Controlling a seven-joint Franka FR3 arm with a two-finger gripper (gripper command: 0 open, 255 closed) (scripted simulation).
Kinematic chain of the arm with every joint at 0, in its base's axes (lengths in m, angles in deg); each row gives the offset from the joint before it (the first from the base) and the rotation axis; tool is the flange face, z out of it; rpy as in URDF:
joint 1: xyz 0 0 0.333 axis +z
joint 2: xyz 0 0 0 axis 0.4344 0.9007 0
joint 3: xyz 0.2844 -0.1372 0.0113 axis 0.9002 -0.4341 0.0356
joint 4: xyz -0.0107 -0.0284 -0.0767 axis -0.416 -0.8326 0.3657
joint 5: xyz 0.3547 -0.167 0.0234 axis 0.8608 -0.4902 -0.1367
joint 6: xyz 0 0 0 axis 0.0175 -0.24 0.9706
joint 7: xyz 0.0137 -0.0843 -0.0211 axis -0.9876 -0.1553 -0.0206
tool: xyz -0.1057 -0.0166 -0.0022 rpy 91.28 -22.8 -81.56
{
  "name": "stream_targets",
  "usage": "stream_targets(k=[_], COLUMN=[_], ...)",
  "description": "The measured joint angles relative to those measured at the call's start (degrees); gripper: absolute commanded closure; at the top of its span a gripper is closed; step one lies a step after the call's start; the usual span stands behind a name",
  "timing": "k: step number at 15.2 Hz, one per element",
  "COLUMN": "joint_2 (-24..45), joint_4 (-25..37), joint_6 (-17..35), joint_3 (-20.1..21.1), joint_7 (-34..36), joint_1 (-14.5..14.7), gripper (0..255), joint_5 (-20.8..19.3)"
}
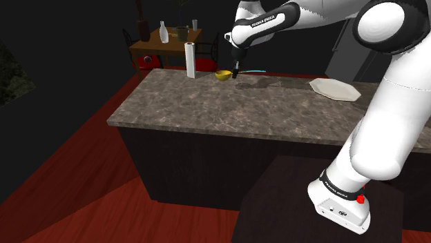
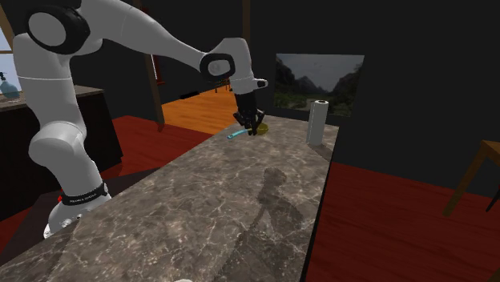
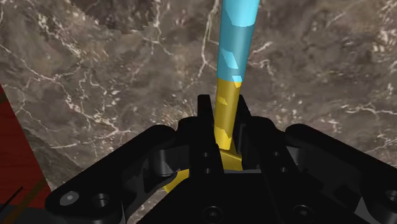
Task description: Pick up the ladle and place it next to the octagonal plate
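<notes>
You are pinching the ladle [image 3: 234, 48] by its yellow neck in the nearly closed gripper [image 3: 226, 124], near the paper roll [image 1: 190, 60] at the counter [image 1: 228, 110] edge, so be lifting it level before swinging toward the octagonal plate [image 1: 335, 88].

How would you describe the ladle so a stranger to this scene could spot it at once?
Find the long dark marbled counter and look to its far edge, where a white paper towel roll stands. Beside the roll, the black gripper clasps the ladle. It alone has a yellow bowl and light blue handle; the octagonal plate nearby is white.
</notes>
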Motion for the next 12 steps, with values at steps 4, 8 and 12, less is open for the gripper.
stream_targets(k=[4, 8, 12], joint_2=[-4.0, -10.3, -16.7], joint_4=[-4.0, -11.2, -18.4], joint_6=[0.1, 1.4, 2.7], joint_3=[-0.8, -2.4, -4.2], joint_7=[-1.2, -3.5, -6.1], joint_1=[-0.7, -2.2, -4.1], gripper=[255, 255, 255], joint_5=[-0.9, -2.5, -4.5])
